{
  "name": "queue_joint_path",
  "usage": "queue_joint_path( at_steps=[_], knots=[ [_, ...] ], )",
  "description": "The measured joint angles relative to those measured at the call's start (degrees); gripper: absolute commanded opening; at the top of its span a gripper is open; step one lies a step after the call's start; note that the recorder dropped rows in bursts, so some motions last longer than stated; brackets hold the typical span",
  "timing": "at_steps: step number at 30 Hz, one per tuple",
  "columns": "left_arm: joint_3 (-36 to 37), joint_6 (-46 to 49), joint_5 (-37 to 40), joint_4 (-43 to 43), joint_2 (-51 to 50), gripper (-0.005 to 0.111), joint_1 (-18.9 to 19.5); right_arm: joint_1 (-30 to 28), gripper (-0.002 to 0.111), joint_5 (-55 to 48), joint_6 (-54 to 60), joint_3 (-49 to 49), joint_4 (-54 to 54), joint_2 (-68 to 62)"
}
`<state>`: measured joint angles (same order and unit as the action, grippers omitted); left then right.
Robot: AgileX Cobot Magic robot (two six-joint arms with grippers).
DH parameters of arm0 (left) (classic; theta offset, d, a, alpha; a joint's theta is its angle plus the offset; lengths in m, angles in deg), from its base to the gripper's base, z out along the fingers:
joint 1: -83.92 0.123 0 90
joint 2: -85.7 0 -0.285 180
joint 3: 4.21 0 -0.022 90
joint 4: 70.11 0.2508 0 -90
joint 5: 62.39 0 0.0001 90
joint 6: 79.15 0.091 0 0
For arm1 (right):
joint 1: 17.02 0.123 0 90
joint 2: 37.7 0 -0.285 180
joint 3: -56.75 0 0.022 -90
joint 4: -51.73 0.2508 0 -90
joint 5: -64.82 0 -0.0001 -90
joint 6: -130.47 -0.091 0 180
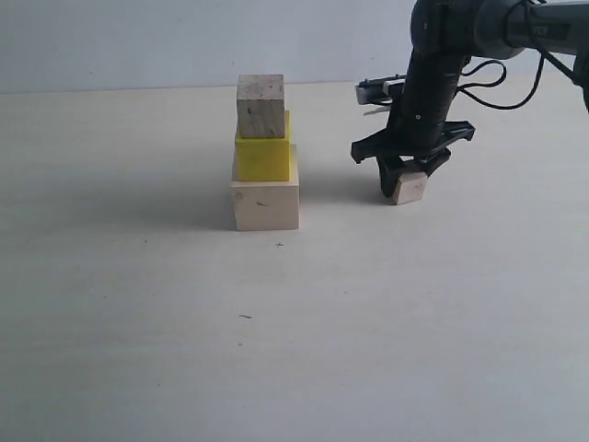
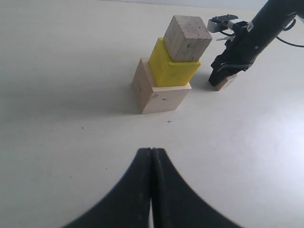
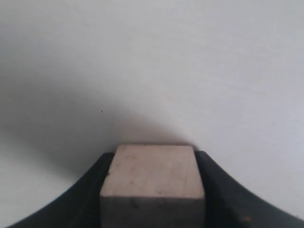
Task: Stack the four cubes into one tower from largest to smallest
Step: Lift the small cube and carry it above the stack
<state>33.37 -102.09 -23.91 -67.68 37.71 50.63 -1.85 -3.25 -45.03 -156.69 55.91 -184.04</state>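
A three-cube tower stands at mid-table: the largest pale cube at the bottom, the yellow cube on it, the grainy wood cube on top, set slightly askew. To its right the smallest pale cube sits at table level between the fingers of my right gripper. In the right wrist view both black fingers press against the sides of that cube. My left gripper is shut with nothing in it, hovering in front of the tower.
The pale table top stretches bare around the tower and ends at a white wall behind. The right arm and its cables come down from the upper right, a short way from the tower.
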Motion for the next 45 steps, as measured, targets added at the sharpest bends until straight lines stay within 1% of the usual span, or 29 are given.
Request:
queue_joint_path(
  at_steps=[5,8,10,13,15,16,17,18,19,20,21,22,25,29,32,35,38,41,45],
  knots=[
    [0.0,0.0,0.0,0.0,0.0,0.0,0.0,-0.6,0.0,-0.8,6.0,0.3,0.4,4.6],
    [0.0,0.0,0.0,0.0,0.0,0.0,0.0,-2.3,0.0,0.1,8.8,2.1,1.6,8.5],
    [0.0,0.0,0.0,0.0,0.0,0.0,0.0,-3.9,0.0,2.4,10.3,4.9,3.7,11.2],
    [0.0,0.0,0.0,0.0,0.0,0.0,0.0,-7.4,0.0,8.7,14.5,12.1,9.6,16.5],
    [0.0,0.0,0.0,0.0,0.0,0.0,0.0,-10.1,0.0,14.2,22.1,18.8,16.3,21.3],
    [0.0,0.0,0.0,0.0,0.0,0.0,0.0,-12.8,0.0,18.8,35.1,25.9,26.9,26.5],
    [0.0,0.0,0.0,0.0,0.0,0.0,0.0,-14.0,0.0,19.8,42.0,29.4,32.2,28.5],
    [0.0,0.0,-0.4,0.0,0.0,0.0,0.0,-16.0,0.0,18.9,61.2,36.0,46.8,33.2],
    [0.0,0.0,-0.5,0.0,0.0,0.0,0.0,-16.7,0.0,17.5,70.5,38.4,52.2,35.2],
    [0.0,0.8,-0.8,0.0,-0.1,0.0,0.0,-17.9,0.0,13.1,85.9,43.3,63.4,38.1],
    [0.0,1.2,-0.9,0.0,-0.2,0.0,0.0,-18.2,0.0,11.5,90.6,44.8,67.0,38.8],
    [0.0,2.0,-0.9,0.0,-0.3,0.0,0.0,-18.4,0.0,9.2,98.3,47.0,70.5,39.9],
    [0.0,2.7,-0.9,0.0,-0.5,0.0,0.0,-18.4,0.0,10.4,103.9,47.7,72.0,40.0],
    [0.0,2.7,-0.9,0.0,-0.5,0.0,0.0,-18.4,0.0,12.4,102.5,47.7,76.5,40.0],
    [0.0,2.8,-0.9,0.0,-0.5,0.0,0.0,-18.4,0.0,12.4,105.9,47.7,82.0,40.0],
    [0.0,3.0,-0.9,0.0,-0.5,0.0,0.0,-18.4,0.0,10.2,111.1,47.6,87.2,39.6],
    [0.0,3.0,-0.9,0.0,-0.5,0.0,0.0,-18.4,0.0,3.8,114.7,45.6,90.1,37.6],
    [0.0,3.0,-1.0,-0.5,-0.5,0.0,0.0,-18.4,0.0,-0.3,115.5,41.8,90.8,34.2],
    [0.0,3.0,-1.0,-2.4,-0.5,0.0,0.0,-17.8,0.0,-0.8,115.5,35.7,88.6,27.9]
  ],
)
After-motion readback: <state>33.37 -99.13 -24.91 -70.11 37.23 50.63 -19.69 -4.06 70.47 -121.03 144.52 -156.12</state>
